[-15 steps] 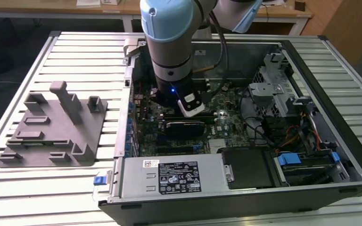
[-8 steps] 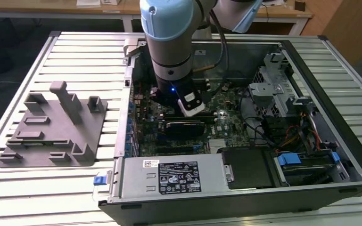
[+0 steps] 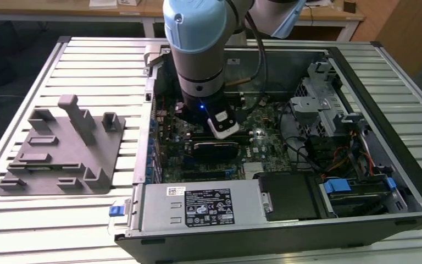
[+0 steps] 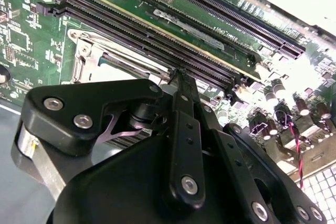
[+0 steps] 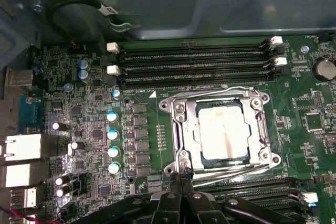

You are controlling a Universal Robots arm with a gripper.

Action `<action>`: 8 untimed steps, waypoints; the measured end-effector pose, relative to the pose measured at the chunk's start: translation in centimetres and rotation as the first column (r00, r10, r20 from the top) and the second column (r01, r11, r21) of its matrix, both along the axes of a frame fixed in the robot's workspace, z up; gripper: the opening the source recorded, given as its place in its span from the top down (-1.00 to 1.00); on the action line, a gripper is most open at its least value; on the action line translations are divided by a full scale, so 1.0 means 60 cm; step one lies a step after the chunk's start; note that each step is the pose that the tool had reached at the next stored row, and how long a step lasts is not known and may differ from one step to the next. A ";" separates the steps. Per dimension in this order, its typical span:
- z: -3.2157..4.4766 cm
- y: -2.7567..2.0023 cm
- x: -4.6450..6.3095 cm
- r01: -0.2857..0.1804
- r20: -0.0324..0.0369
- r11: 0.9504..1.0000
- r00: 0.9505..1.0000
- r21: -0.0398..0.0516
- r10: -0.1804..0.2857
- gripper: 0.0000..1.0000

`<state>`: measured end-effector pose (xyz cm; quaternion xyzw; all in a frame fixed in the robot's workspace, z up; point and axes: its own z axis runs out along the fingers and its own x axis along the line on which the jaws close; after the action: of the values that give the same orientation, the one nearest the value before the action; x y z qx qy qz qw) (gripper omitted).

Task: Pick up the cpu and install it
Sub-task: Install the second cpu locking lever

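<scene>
hanging inside the open case (image 3: 387, 165) in the exterior view, over the board (image 5: 94, 129), with the gripper (image 5: 181, 174) down at the socket frame (image 5: 176, 129) and its fingers (image 4: 181, 85) pressed together at the tips, pinching nothing visible. sitting in the socket in the first wrist view, the cpu (image 5: 223, 129), pale top up, just beside the fingertips but apart from them. standing well apart on the slatted table (image 3: 35, 220), toward the exterior view's left, a grey fixture (image 3: 57, 159).
</scene>
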<state>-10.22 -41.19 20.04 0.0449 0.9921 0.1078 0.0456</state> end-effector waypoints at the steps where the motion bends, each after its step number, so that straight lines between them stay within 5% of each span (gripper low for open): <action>1: 0.000 -0.0013 0.001 0.000 0.000 1.000 1.000 0.001 0.000 0.79; 8: -0.001 -0.0062 0.007 -0.001 0.000 1.000 1.000 0.004 0.001 0.79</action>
<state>-9.82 -41.56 19.95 0.0447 0.9919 0.1097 0.0455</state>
